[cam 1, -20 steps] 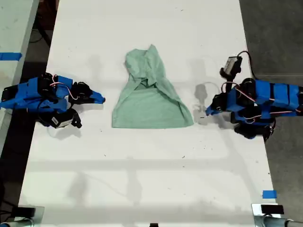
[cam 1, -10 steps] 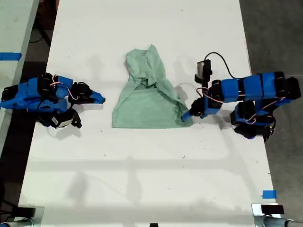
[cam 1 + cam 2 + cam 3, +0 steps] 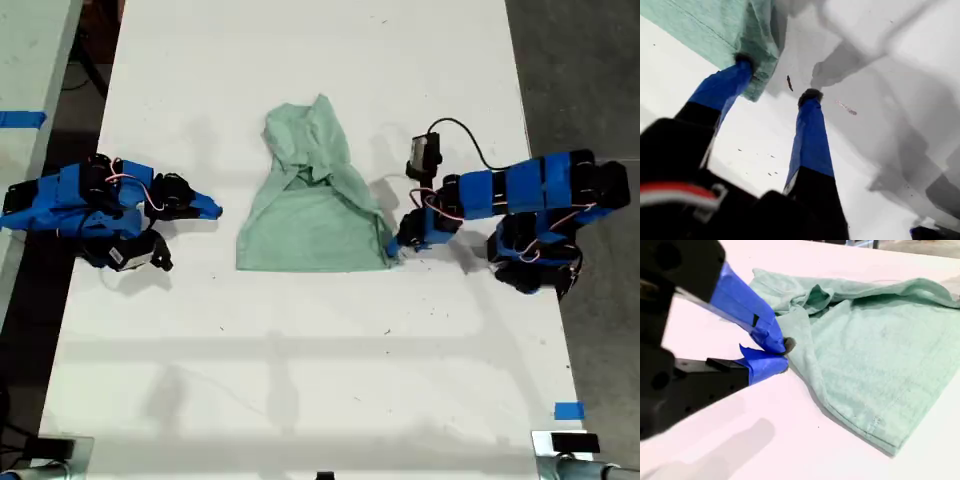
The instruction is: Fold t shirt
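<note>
The pale mint-green t shirt (image 3: pixel 315 215) lies crumpled on the white table (image 3: pixel 320 380), narrow at the far end and wide at the near hem. My first gripper (image 3: pixel 395 245) reaches in from the exterior view's right to the hem corner. It is open (image 3: pixel 777 77): one fingertip (image 3: pixel 745 61) presses on the t shirt (image 3: pixel 705 25) corner, the other rests on bare table. My second gripper (image 3: pixel 213 210) lies at the exterior view's left, shut (image 3: pixel 785 352) on nothing, a short way from the t shirt (image 3: pixel 875 350) edge.
Blue tape (image 3: pixel 568 410) marks the table near the exterior view's lower right. A second table with blue tape (image 3: pixel 20 119) stands at the exterior view's left. Dark floor lies beyond the table's edge at the exterior view's right.
My first arm stretched from the exterior view's right over to the t shirt's hem corner and nudged that corner slightly inward. The second arm stayed still.
</note>
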